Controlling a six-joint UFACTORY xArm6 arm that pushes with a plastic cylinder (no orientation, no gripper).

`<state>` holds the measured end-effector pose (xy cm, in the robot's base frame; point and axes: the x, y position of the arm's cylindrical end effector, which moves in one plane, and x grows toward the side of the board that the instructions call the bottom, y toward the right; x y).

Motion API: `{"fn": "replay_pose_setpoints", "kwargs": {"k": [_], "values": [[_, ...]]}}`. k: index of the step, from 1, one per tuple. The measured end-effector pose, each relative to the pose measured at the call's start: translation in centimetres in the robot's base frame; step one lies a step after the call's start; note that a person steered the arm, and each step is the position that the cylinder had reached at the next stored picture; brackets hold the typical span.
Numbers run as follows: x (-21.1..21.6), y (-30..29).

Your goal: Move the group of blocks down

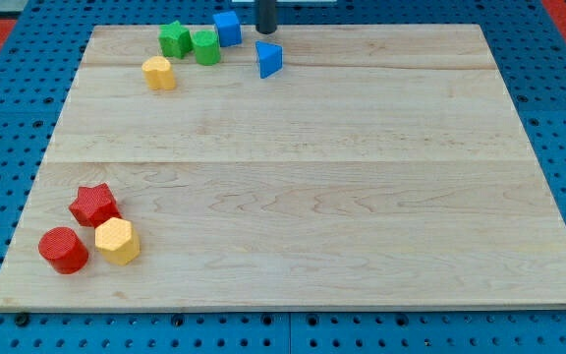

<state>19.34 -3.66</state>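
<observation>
Five blocks cluster near our tip (266,31): blue cube (228,28) just left, blue wedge (268,59) just below, then green cylinder (205,46), green star (174,39) and yellow block (158,73) farther left. We carry no jaws.

**No legible markings**

Checked wooden board (293,177), all coloured blocks, dark rod and blue perforated surface (558,118) around the board: no text, label, brand, number or sign readable anywhere. Block faces plain, single-coloured. Board shows bare wood grain only. Red area at the view's top corners too small and cropped to tell any marking.
</observation>
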Motion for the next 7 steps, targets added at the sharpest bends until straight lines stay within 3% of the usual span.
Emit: {"fn": "replay_pose_setpoints", "kwargs": {"k": [2, 3, 4, 6, 7], "values": [[4.9, -5.6], [5.7, -1.9], [0.0, 0.1], [0.1, -5.2], [2.4, -8.9]]}}
